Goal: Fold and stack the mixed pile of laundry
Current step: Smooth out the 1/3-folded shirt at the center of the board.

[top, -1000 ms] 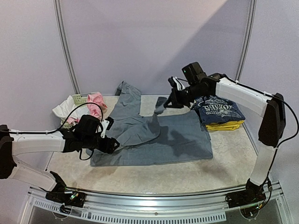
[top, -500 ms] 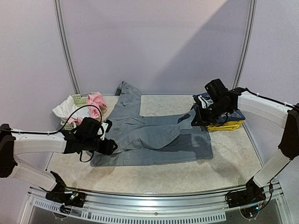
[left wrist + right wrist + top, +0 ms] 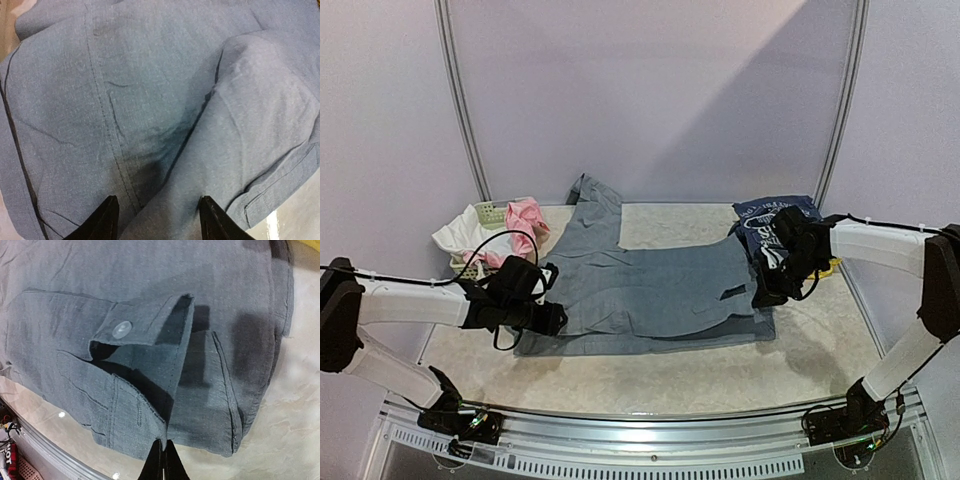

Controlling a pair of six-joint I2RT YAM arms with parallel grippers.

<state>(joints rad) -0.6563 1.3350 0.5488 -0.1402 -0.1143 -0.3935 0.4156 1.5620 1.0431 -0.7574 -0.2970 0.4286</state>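
Folding step on the long-sleeved shirt spread across the tabletop [image 3: 620, 375]: right hand [image 3: 161, 447] at 3 o'clock is clamped on its turned-over edge, left hand [image 3: 158, 200] at 9 o'clock gapes over cloth; next, probably, lay that edge flat and let go

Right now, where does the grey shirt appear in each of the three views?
Top external: the grey shirt lies spread flat across the middle of the picture.
Left wrist: it fills nearly the whole picture.
Right wrist: it covers the upper left and centre.
Shared landmark: the pale marbled table showing beside it.
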